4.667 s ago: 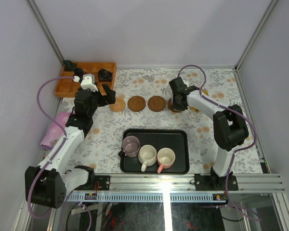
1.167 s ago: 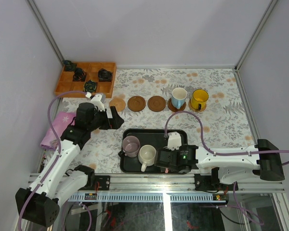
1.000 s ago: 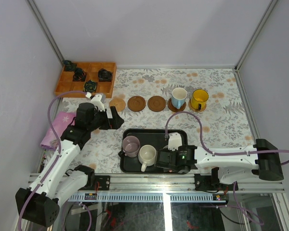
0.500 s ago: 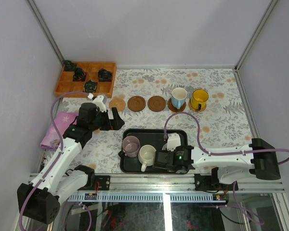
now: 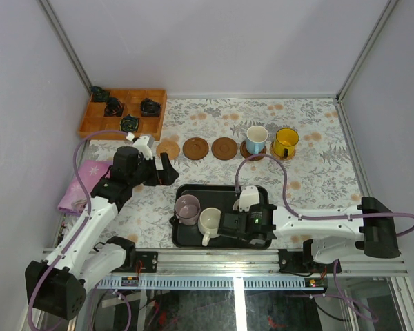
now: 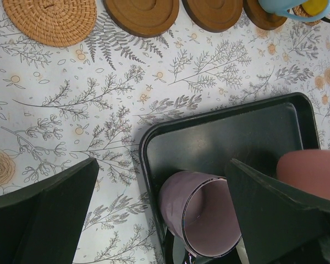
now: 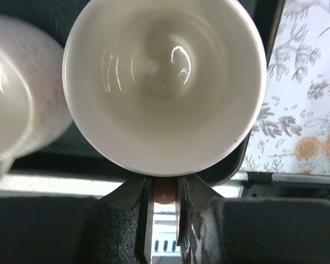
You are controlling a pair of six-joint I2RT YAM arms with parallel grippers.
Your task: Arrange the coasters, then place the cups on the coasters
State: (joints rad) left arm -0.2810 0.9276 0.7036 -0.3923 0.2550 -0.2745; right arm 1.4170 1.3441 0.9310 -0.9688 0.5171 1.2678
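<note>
Pink handle (image 7: 165, 193) in narrowed right pincer (image 7: 164, 188)

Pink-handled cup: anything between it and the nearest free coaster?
Nothing visible, only the tray rim. Right pincer grips the cup; mauve cup and cream cup sit left of its path to the coaster.

Three bare coasters (image 5: 195, 147) lay open from above (the blue mug (image 5: 256, 138) crowded the rightmost one); the left gripper (image 5: 169, 169) hung over the tablecloth (image 5: 214, 171) strip between them and the tray (image 5: 210, 196).
</note>
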